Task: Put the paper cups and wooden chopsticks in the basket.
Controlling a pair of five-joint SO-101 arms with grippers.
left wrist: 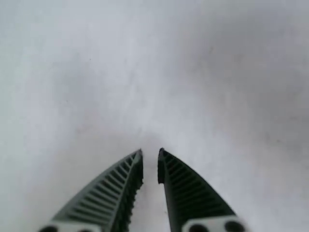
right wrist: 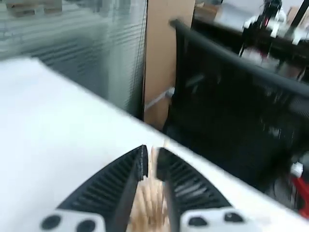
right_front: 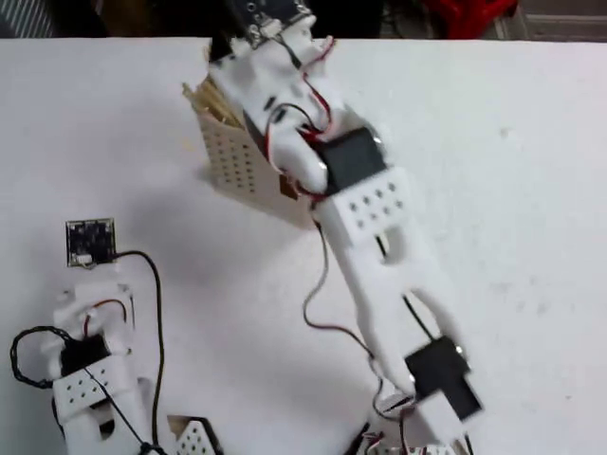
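- Presently, from overhead I see my right arm [right_front: 379,246] stretched from the near edge across the tabletop [right_front: 522,190]; its far end lies over the basket [right_front: 232,161].
- The basket is white with small holes and stands towards the far side, left of centre; the arm covers part of it.
- Chopsticks [right_front: 204,95] fan out of the basket's far left corner; pale wood, tips pointing up and outward.
- On the right wrist camera, the right hand [right wrist: 152,151] has its jaws drawn narrow; chopsticks show through the slim gap between them but stand in the basket behind, so I read it as holding nothing; past the tips I see the tabletop's edge and a dark chair [right wrist: 241,111].
- My left arm [right_front: 90,379] sits at the near left corner, well apart from the basket.
- The left hand [left wrist: 150,154] points down at bare tabletop; its jaws are nearly together and grip nothing.
- The small dark board [right_front: 90,242] on the end of the left arm is its wrist camera; a black cable [right_front: 152,313] runs from it towards the near edge.
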